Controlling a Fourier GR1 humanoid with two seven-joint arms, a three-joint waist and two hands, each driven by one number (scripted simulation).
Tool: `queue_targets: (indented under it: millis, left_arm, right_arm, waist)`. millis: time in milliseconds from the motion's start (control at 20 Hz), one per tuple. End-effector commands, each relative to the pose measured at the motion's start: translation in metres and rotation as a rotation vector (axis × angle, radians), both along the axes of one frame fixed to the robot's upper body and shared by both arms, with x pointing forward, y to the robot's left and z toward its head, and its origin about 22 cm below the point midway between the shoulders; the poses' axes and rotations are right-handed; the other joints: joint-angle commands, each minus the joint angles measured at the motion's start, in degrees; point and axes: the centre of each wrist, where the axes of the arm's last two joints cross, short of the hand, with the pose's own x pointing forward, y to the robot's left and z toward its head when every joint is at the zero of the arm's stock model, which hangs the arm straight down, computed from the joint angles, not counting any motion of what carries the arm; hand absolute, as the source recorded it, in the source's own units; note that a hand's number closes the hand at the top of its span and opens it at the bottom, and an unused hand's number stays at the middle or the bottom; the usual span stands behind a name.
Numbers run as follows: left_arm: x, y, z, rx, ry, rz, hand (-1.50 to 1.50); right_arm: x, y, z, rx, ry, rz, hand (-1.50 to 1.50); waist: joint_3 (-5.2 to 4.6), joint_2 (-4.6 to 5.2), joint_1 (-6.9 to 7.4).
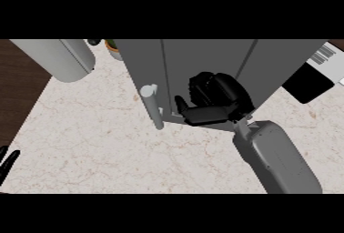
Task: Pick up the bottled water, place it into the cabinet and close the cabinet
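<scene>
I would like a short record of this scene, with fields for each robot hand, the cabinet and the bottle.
right robot hand: fingers curled, at the front of the cabinet
left robot hand: only fingertips show, at the view's lower left edge
cabinet: grey, stands on the marble counter, with a pale handle at its left door edge
bottled water: not visible
door state: cannot tell

The counter (101, 136) is pale cream stone, veined with thin tan-pink lines, and a dark brown wood strip (20, 86) runs along its left edge. The cabinet (201, 63) is flat mid-grey with a lighter grey bar handle (153, 107). The right hand (215, 98) is black on a grey forearm (275, 157). At the upper right lies a black slab (308, 84) beside a white piece with black stripes (326, 59), possibly a barcode.
</scene>
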Motion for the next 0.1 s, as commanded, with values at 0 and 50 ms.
queue_targets:
  millis: [0,50]
  left_arm:
    - [0.0081,-0.0004,-0.0026,-0.032,-0.036,0.003,-1.5]
    - [0.001,-0.0051,-0.0075,-0.04,-0.027,-0.016,-1.5]
  right_arm:
    - [0.0487,0.0181,0.0272,0.009,-0.023,-0.086,1.5]
    - [0.0484,0.0228,0.0261,0.012,-0.041,-0.101,1.5]
  waist:
    - [-0.75,1.52,-0.82]
    - [-0.77,1.62,0.46]
